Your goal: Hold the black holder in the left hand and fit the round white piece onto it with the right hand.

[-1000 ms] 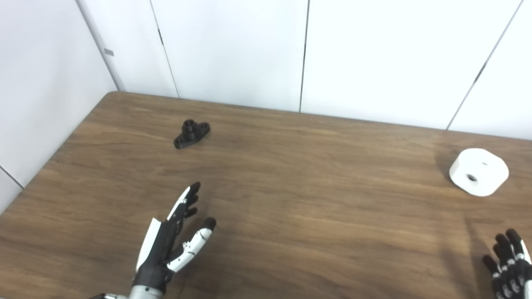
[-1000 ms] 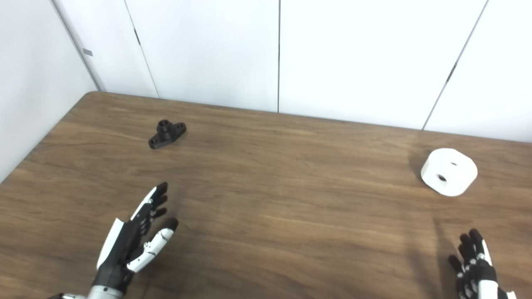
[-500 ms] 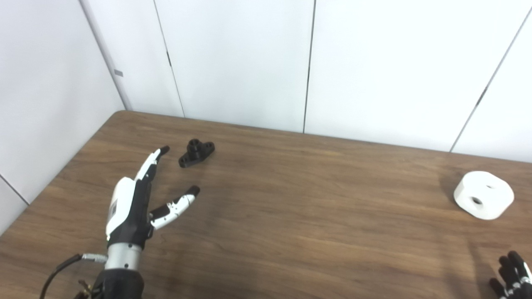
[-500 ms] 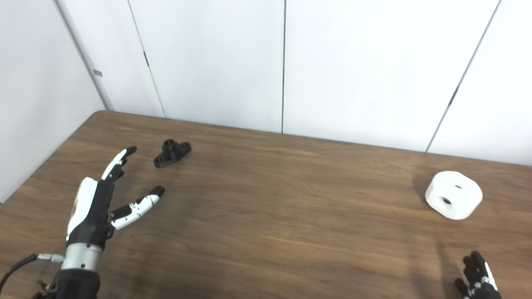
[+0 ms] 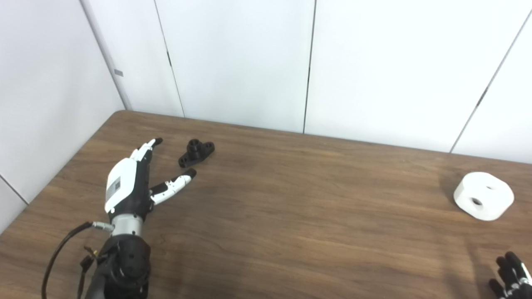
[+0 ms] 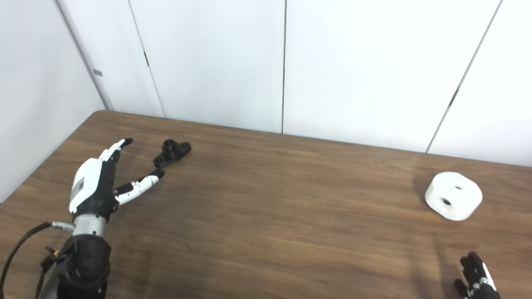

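Left hand (image 5: 126,185) sits over the table (image 5: 291,216) at about 9 o'clock from scene center, palm side down-ish, white back plate facing the camera. Fingers (image 5: 145,148) stretched out toward 12–1 o'clock, thumb (image 5: 174,182) splayed off toward 2 o'clock, so there's a wide gap between thumb and fingers with nothing in it. Black holder (image 5: 196,153) lies flat on the table at roughly 10 o'clock from center, near the far-left corner; small flanged part with a raised boss in the middle and a hole at each end, long axis running roughly 1-to-7 o'clock. It sits at about 1 o'clock from the left hand, inside the mouth of the thumb/finger spread: thumb tip just beside its near end, fingertips off to its 9 o'clock side. No contact that I can see; holder rests on the wood on its own. Round white piece (image 5: 483,195) is on the table at 3 o'clock from center, well apart from the holder, two holes visible, one on top and one on the near face. Right hand (image 6: 474,276) is barely in frame at 5 o'clock, bottom-right corner, only dark fingertips poking up over the edge; cannot tell whether those fingers are spread or curled. It's near the white piece's 6 o'clock side but clearly apart from it. White wall panels (image 5: 249,62) behind the table.
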